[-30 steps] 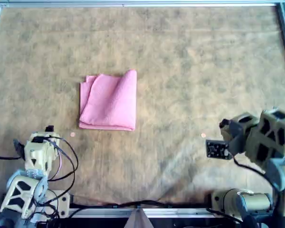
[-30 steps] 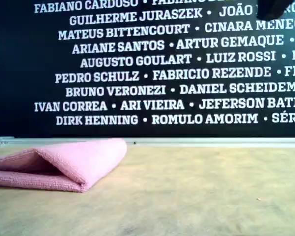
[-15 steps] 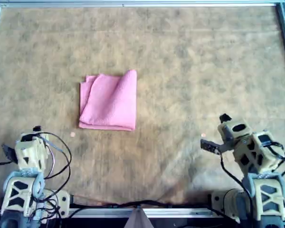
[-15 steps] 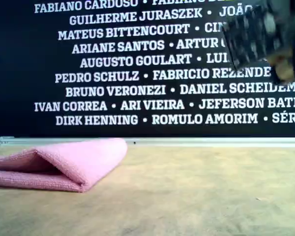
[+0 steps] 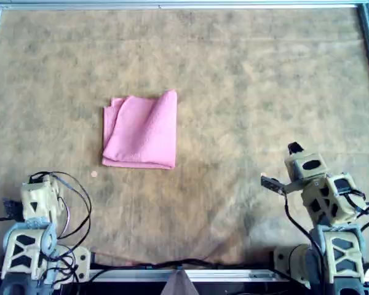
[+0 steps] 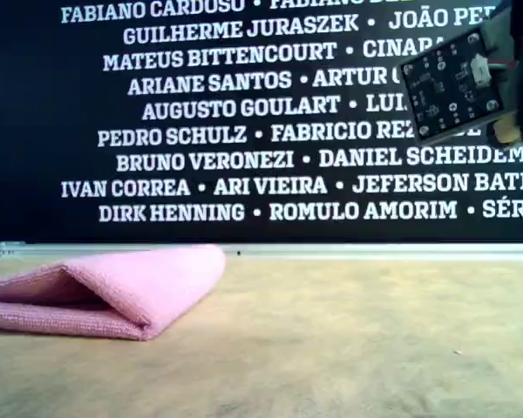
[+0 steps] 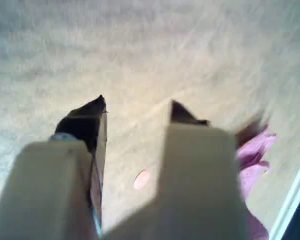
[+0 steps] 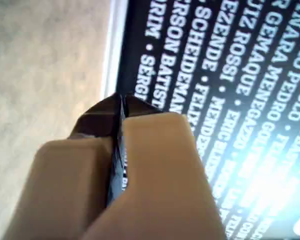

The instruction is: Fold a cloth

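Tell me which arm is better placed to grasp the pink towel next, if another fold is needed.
The left arm, probably. Its pincer is open and faces the table with the pink towel in its view. In the overhead view it sits nearer the towel. The right pincer is shut and faces the lettered wall.

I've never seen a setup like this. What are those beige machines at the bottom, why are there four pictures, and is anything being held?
The beige machines are two robot arms, each ending in a pincer called a gripper. One camera looks down from above. One sits low at table level, facing a black wall printed with names. Two more ride on the grippers themselves.

On the tan table lies one thing: a pink cloth, already folded, its layers showing in the low side view. Neither arm touches it.

The left gripper has its jaws apart, with bare table and a small pink dot between them and the cloth off to one side. The right gripper has its jaws pressed together and points toward the wall. Nothing is held.
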Robot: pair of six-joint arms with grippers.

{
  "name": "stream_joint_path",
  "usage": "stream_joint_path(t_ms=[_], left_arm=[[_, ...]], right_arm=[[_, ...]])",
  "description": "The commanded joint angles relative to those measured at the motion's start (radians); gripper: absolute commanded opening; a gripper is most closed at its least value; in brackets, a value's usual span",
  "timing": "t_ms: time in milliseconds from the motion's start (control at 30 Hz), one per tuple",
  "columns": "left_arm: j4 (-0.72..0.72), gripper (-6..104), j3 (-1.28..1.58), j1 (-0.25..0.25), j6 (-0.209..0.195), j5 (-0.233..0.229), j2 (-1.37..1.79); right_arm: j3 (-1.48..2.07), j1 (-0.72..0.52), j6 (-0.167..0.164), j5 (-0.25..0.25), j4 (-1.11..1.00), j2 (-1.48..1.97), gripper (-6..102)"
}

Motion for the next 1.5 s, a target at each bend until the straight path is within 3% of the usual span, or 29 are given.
stream_joint_path(t_ms=[0, 133, 367, 633, 1467], left_arm=[[0.003, 17, -0.015, 0.026, -0.011, 0.025, 0.015], [0.002, -4, -0.015, 0.026, -0.009, 0.028, 0.015], [0.014, 0, -0.015, 0.041, -0.009, 0.026, 0.012], [0.014, 0, -0.015, 0.028, -0.008, 0.025, 0.008], [0.014, 0, -0.015, 0.028, -0.006, 0.026, 0.006]], right_arm=[[0.011, -0.009, -0.002, 0.002, -0.051, 0.046, 0], [0.011, -0.011, 0.011, 0.002, -0.032, 0.046, 0], [0.011, -0.009, 0.0, 0.002, 0.331, 0.046, 0], [0.011, -0.008, 0.0, 0.002, 0.537, 0.046, 0], [0.011, -0.002, -0.002, 0.002, 0.541, 0.044, 0]])
